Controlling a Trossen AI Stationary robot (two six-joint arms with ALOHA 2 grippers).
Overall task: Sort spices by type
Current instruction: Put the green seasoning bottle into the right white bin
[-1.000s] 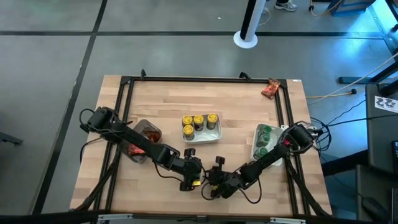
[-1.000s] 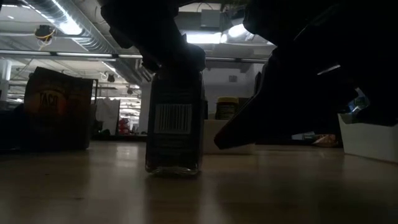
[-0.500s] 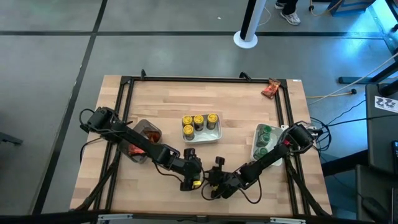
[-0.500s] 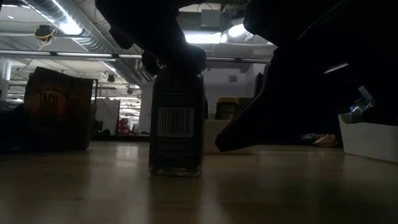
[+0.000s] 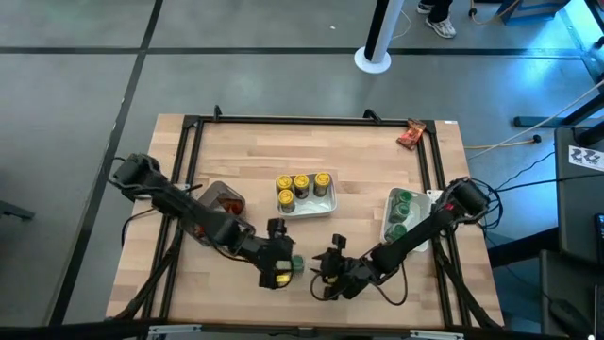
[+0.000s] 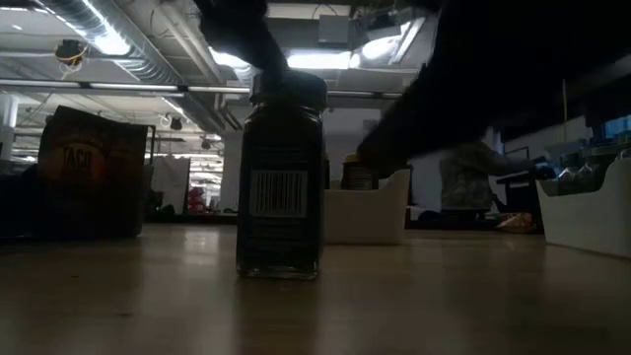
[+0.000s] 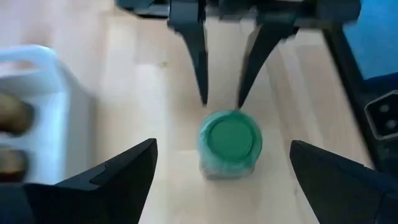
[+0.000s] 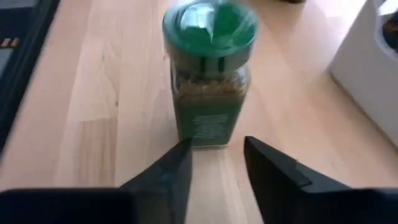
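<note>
On the pale wooden table (image 5: pixel 359 151), under ceiling lights, a small glass jar with a green lid (image 7: pixel 229 142) stands upright between the wide-open left gripper (image 7: pixel 221 180) and the narrowly parted right gripper (image 8: pixel 214 171), touching neither.

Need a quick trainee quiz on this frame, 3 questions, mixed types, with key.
1. True or false: the left gripper is shut on the green-lidded jar.
2. How many yellow-lidded jars sit in the centre tray? A) two B) four C) six
3. Fill in: the stray red-orange packet lies at the table's far ___ corner.

Key
1. False: its fingers are wide apart and the jar stands free on the table, between the two grippers.
2. B
3. right
</note>
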